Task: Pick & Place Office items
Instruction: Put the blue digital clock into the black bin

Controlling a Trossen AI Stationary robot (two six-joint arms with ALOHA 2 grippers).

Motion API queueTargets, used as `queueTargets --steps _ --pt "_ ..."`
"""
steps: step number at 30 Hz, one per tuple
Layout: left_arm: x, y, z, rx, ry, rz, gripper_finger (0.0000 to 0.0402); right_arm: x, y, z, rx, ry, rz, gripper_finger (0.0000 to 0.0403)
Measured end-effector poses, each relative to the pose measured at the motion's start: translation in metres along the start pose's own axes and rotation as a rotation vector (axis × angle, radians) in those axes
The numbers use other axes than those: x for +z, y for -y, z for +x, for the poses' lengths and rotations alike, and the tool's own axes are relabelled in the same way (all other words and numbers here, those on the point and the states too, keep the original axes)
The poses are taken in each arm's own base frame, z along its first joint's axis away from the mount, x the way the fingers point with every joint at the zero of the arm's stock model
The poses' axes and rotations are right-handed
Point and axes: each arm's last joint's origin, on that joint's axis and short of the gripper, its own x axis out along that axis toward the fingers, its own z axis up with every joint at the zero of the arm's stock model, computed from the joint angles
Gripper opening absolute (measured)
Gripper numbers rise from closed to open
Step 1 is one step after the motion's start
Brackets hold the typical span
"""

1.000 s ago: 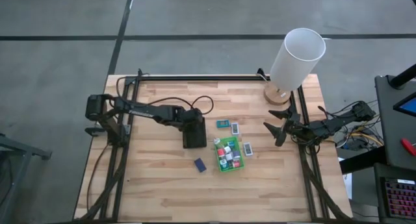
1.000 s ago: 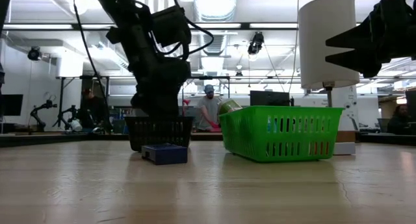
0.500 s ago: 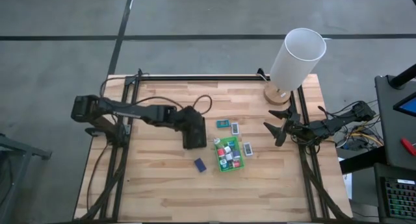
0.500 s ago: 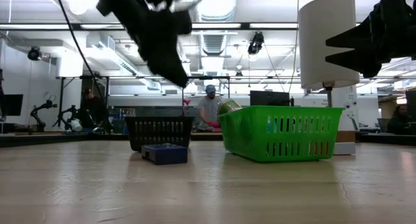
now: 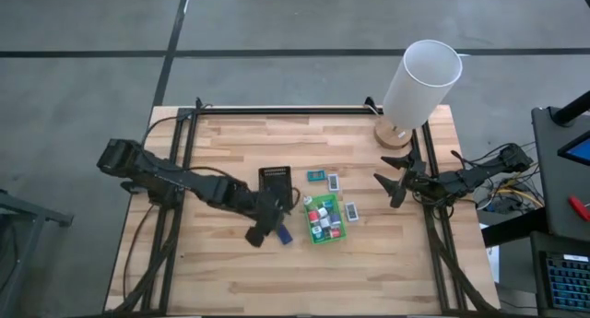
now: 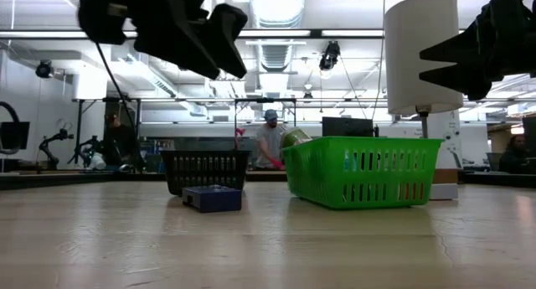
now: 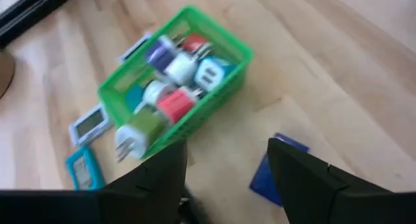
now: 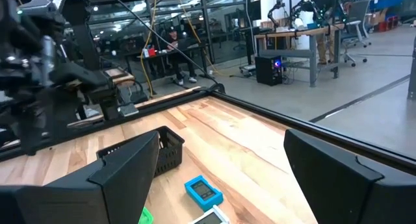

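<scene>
Black tray (image 5: 275, 180) now uncovered: left gripper (image 5: 260, 233), jaws apart and empty, has swung beside the blue packet (image 5: 285, 233).

Even overhead light falls on the table (image 5: 369, 263) with soft shadows; ceiling lamps (image 6: 276, 2) glare, and the left wrist view looks blurred, perhaps from motion.

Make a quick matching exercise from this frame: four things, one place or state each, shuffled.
Things:
1. green tray
2. black tray
3. dark blue packet
4. right gripper

Places or states:
A. lying on the wood just left of the green tray
B. open, raised at the table's right edge
C. holding small coloured blocks
D. by the table's middle, up-left of the green tray

Pairs: 1-C, 2-D, 3-A, 4-B
</scene>
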Motion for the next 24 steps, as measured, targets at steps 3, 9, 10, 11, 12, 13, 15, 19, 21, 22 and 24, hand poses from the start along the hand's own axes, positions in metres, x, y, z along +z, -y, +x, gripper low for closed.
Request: queueTargets --steps 3,9,10,11,12,13,15,19,21,22,24 --pt "0.002 0.008 0.004 -0.022 -0.003 0.023 0.0220 0.000 0.000 0.000 0.000 0.000 0.000 0.0327" --pt "0.000 0.020 0.020 -0.089 -0.017 0.043 0.0220 0.000 0.000 0.000 0.000 0.000 0.000 0.0327" --pt "0.000 0.021 0.024 -0.096 -0.014 0.048 0.0220 0.000 0.000 0.000 0.000 0.000 0.000 0.0327" --pt "0.000 0.023 0.027 -0.105 -0.012 0.054 0.0220 0.000 0.000 0.000 0.000 0.000 0.000 0.0327" --pt "0.000 0.024 0.030 -0.111 -0.010 0.062 0.0220 0.000 0.000 0.000 0.000 0.000 0.000 0.0327" --pt "-0.001 0.025 0.033 -0.119 -0.013 0.071 0.0220 0.000 0.000 0.000 0.000 0.000 0.000 0.0327" --pt "-0.003 0.027 0.040 -0.141 -0.016 0.085 0.0220 0.000 0.000 0.000 0.000 0.000 0.000 0.0327" --pt "-0.009 0.033 0.052 -0.176 -0.047 0.101 0.0220 0.000 0.000 0.000 0.000 0.000 0.000 0.0327" --pt "-0.012 0.034 0.058 -0.185 -0.063 0.102 0.0220 0.000 0.000 0.000 0.000 0.000 0.000 0.0327" --pt "-0.013 0.035 0.060 -0.188 -0.071 0.106 0.0220 0.000 0.000 0.000 0.000 0.000 0.000 0.0327" --pt "-0.015 0.036 0.064 -0.191 -0.077 0.118 0.0220 0.000 0.000 0.000 0.000 0.000 0.000 0.0327"
